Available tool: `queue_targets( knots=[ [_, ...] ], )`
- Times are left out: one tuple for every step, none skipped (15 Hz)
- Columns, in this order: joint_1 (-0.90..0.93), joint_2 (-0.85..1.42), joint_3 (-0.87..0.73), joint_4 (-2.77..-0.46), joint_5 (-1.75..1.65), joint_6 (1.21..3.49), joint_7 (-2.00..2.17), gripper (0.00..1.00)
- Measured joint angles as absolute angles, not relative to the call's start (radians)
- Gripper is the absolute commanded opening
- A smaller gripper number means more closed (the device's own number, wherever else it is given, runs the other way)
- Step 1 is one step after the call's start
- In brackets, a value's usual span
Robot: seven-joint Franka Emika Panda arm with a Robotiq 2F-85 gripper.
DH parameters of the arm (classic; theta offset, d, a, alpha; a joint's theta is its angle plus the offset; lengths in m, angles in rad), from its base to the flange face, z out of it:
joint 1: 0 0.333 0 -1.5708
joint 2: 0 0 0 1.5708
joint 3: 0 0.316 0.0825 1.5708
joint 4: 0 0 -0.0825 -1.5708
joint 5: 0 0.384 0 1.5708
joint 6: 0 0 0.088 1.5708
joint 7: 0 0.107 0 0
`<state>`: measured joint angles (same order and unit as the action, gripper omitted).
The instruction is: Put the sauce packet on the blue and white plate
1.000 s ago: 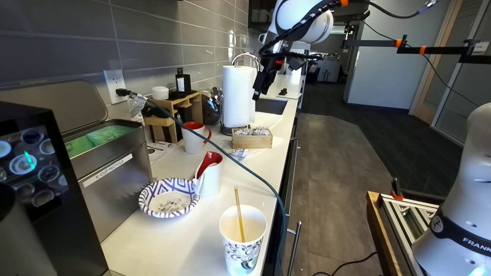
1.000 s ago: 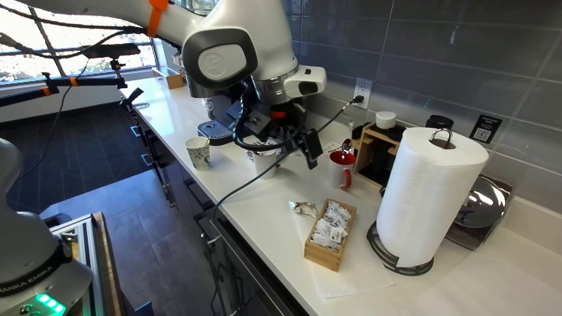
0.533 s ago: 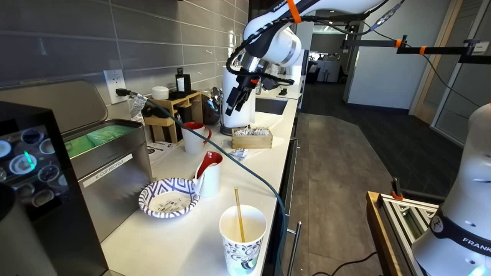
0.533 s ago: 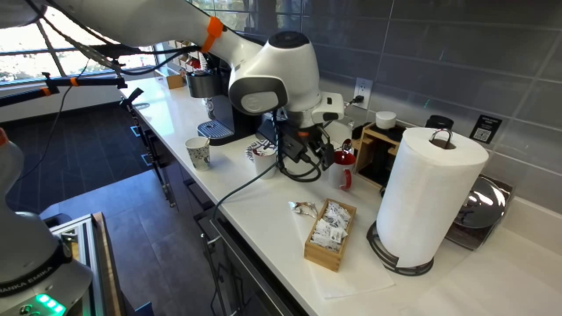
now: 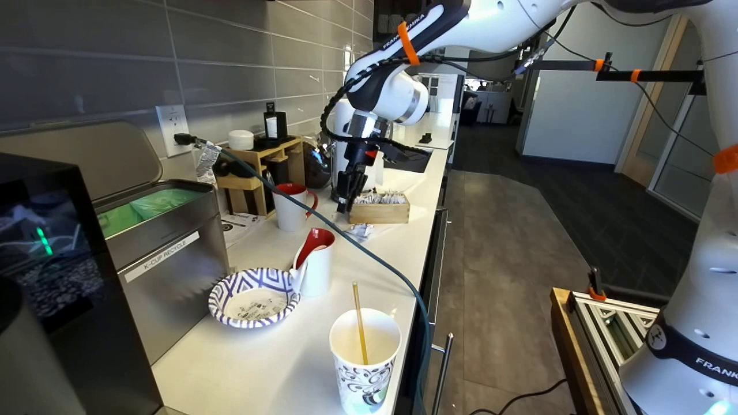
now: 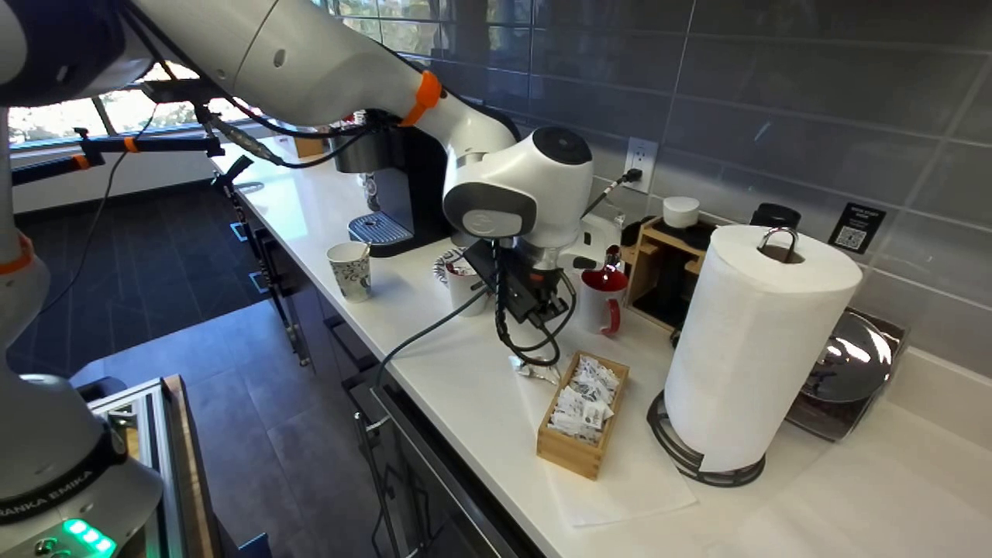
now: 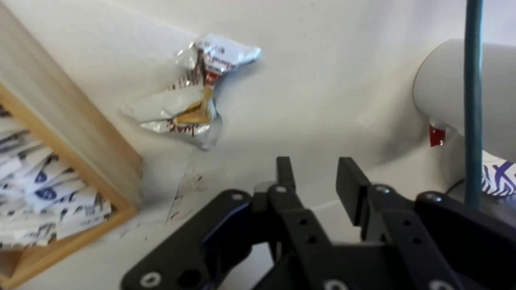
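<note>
A glossy grey tiled wall (image 5: 104,75) runs behind the white bench (image 5: 242,369), with a white outlet (image 6: 643,149) set into it. In an exterior view a window (image 6: 54,122) shines near-white in the distance — pale glare (image 6: 287,213) lies along the far stretch of the bench. Dark cabinets (image 6: 438,480) with metal handles (image 5: 444,369) line the front below. Grey floor tiles (image 5: 501,276) give way to darker flooring (image 5: 605,222), which runs up to a pale wall (image 5: 594,121) with a dark skirting (image 5: 565,163) and, beside it, a wooden door frame (image 5: 637,127) and tall grey panels (image 5: 686,173).
</note>
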<state>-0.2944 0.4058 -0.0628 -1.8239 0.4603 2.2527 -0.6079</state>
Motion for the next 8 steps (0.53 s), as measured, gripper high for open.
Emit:
queue_targets(
  knots=[
    [-0.298, 0.416, -0.063, -1.816, 0.46, 2.218, -0.585, 0.01],
    [-0.301, 0.426, -0.064, -1.811, 0.457, 2.184, -0.551, 0.0],
    [-0.303, 0.434, -0.067, -1.806, 0.453, 2.153, -0.51, 0.0],
    [-0.304, 0.44, -0.071, -1.804, 0.449, 2.132, -0.467, 0.0],
    [-0.304, 0.444, -0.076, -1.804, 0.445, 2.115, -0.422, 0.0],
    [-0.303, 0.447, -0.082, -1.804, 0.437, 2.107, -0.373, 0.0],
    [-0.302, 0.448, -0.089, -1.804, 0.426, 2.102, -0.319, 0.0],
    [-0.299, 0.448, -0.096, -1.803, 0.408, 2.1, -0.264, 0.0]
  ],
)
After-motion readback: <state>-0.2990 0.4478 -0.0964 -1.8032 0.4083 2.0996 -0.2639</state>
